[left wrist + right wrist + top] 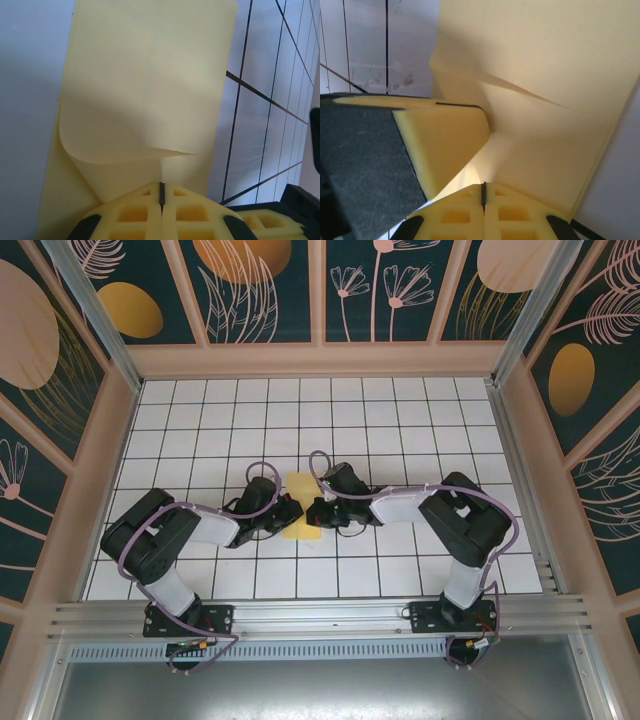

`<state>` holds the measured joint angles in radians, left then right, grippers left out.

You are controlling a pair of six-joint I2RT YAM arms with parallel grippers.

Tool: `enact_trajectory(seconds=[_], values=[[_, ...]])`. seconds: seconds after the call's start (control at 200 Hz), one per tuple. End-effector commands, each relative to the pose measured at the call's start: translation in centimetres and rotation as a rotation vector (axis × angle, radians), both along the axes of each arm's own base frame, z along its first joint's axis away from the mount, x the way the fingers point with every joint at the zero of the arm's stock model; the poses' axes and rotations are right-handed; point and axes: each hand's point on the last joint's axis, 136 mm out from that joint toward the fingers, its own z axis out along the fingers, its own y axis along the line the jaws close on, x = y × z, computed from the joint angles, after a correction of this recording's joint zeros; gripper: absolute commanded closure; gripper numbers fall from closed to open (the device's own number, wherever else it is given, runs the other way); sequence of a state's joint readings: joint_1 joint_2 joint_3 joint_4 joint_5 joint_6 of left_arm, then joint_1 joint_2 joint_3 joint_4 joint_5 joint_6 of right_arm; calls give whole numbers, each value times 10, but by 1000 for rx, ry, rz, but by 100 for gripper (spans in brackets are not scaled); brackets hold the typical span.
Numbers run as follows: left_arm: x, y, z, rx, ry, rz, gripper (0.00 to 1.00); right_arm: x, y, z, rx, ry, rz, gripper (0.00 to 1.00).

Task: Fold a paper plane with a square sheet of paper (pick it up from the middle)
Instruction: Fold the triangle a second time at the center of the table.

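The square sheet of paper (300,486) is plain yellow and lies as a narrow folded strip on the white tiles at mid-table. My left gripper (293,510) and right gripper (313,512) meet tip to tip over its near half. In the left wrist view the sheet (150,75) rises ahead with one flap curled over. A crease runs down into my shut left gripper (161,192), which pinches the paper. In the right wrist view the sheet (560,65) stands up from my shut right gripper (483,192), also pinched. The left gripper's yellow finger (445,140) sits just beside it.
The floor is white tile with black grid lines (400,430), enclosed by patterned walls (60,390) on three sides. An aluminium rail (320,612) runs along the near edge, with both arm bases bolted to it.
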<state>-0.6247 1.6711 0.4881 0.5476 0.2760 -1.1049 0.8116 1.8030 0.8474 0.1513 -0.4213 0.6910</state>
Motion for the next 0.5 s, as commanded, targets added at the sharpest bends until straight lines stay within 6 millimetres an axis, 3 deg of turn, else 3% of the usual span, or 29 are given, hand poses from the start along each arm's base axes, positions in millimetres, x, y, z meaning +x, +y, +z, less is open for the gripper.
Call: enact_trajectory(seconds=[0.0,0.065,0.495], values=[[-26,27,-44,143,135,14,100,4,10,3,22,14,6,100],[-30,30,-53,163,161,13,100,0,10,1,7,20,17,100],[-34,39,-65,209,189,37,100,-39,-15,-18,-84,57,77,100]])
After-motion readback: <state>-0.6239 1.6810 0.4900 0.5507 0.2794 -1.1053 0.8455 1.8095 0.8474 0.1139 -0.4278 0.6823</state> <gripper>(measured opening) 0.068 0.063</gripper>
